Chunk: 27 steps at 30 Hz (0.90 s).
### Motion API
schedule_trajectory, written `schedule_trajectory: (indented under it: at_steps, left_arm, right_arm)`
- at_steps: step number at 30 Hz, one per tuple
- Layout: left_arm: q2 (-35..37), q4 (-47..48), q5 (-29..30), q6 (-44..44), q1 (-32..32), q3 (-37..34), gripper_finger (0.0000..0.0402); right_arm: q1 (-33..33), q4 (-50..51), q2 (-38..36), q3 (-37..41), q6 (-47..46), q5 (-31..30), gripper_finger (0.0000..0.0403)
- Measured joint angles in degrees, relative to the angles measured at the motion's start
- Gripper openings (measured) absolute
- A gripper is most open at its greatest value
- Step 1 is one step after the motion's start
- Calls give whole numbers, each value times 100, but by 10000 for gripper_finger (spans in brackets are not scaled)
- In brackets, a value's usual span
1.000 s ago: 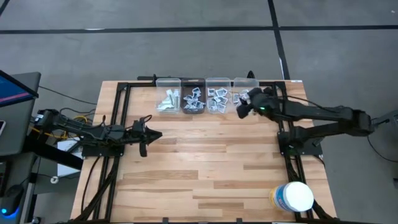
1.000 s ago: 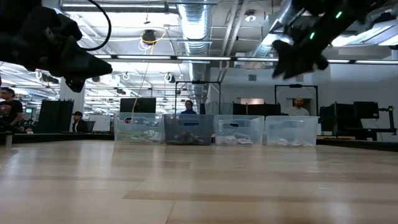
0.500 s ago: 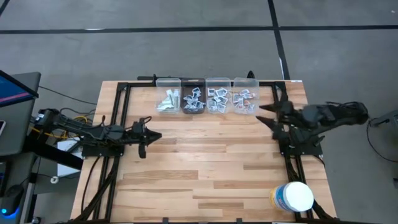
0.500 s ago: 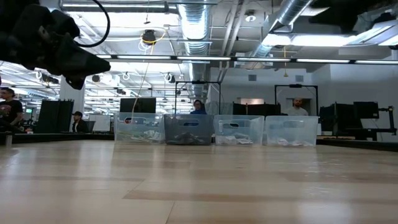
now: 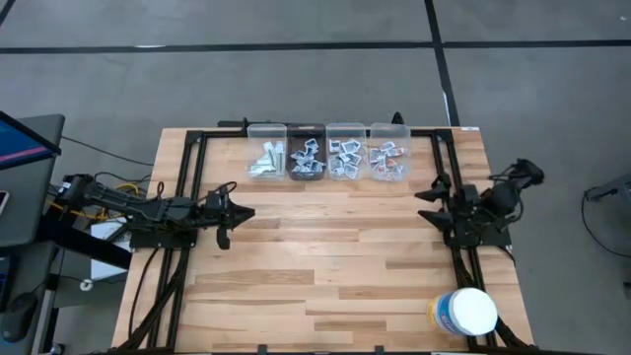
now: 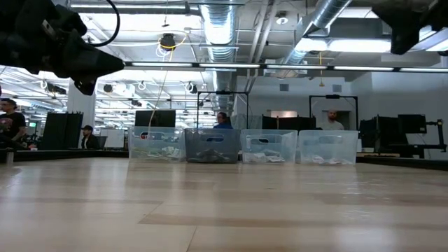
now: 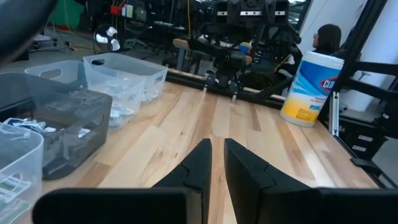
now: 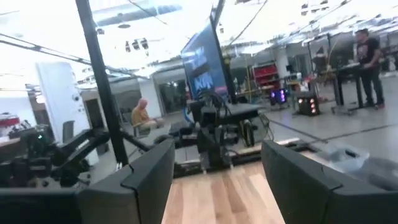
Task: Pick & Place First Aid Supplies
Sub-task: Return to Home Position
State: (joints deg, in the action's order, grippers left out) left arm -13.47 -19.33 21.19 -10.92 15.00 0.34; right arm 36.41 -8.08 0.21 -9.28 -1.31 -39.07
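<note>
First aid supplies (image 5: 344,158) lie inside four transparent bins (image 5: 345,126) set in a row along the far edge of the table (image 5: 325,266). The leftmost bin holds longer pale strips and the other three hold small flat packets, jumbled with no common long axis. Left gripper (image 5: 246,213) hovers over the left half of the table, pointing toward the right side, fingers nearly pressed together with only a thin slit between them. Right gripper (image 5: 426,202) sits folded at the right edge, fingers spread wide and holding nothing. The bins lie beyond both grippers, the rightmost bin nearer the right one. Sorting appears complete
</note>
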Motion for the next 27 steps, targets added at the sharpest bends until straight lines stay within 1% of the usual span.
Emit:
schedule_trajectory:
  at_steps: [5,7,13,15,27]
  left_arm:
    - [-9,-54,-9,-4,0,2,44]
    - [-20,-62,-22,-4,-1,2,44]
    - [-57,-83,-24,-4,0,2,44]
    - [-57,-89,-24,-4,-2,2,44]
    - [-57,-131,-24,-4,-2,2,44]
  right_arm:
    - [73,83,30,235,-146,-300,234]
    - [67,-63,-2,350,-157,-321,234]
    - [-47,-337,4,846,-484,-709,234]
    - [-114,-492,3,884,-529,-734,234]
    - [-517,-416,10,886,-519,-754,234]
